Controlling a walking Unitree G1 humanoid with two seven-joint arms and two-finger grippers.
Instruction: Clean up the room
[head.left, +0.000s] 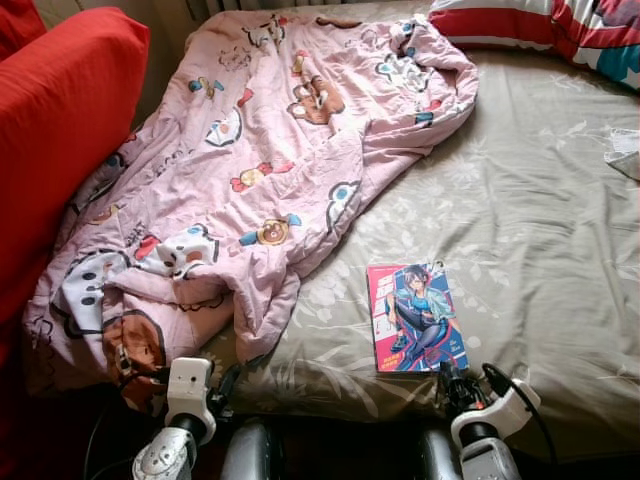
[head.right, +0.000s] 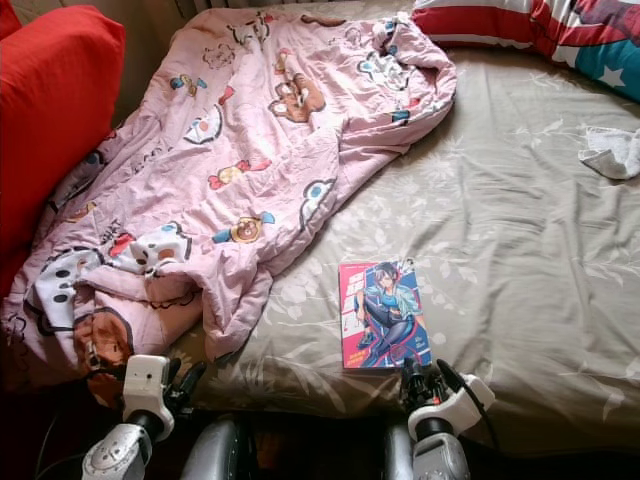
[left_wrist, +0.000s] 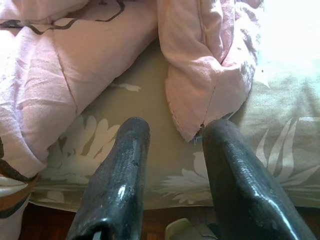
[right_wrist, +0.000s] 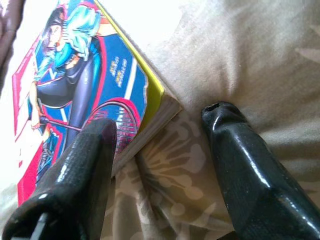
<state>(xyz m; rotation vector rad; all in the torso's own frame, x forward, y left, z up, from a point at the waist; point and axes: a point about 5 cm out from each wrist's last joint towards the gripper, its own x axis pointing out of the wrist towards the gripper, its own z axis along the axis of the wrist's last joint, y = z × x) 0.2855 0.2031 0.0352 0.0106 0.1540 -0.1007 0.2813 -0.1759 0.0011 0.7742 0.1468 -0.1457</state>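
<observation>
A comic book (head.left: 415, 316) with a pink and blue cover lies flat on the olive floral bed sheet (head.left: 530, 230), near the bed's front edge. My right gripper (right_wrist: 162, 120) is open just at the book's near corner (right_wrist: 155, 107), one finger over the cover, the other on the sheet. A crumpled pink cartoon blanket (head.left: 260, 150) covers the bed's left half. My left gripper (left_wrist: 172, 130) is open at the front edge, just short of a hanging blanket corner (left_wrist: 205, 85).
A red cushion or sofa arm (head.left: 60, 120) stands at the far left. Striped pillows (head.left: 540, 25) lie at the head of the bed on the right. A white crumpled cloth (head.right: 612, 152) sits near the right edge.
</observation>
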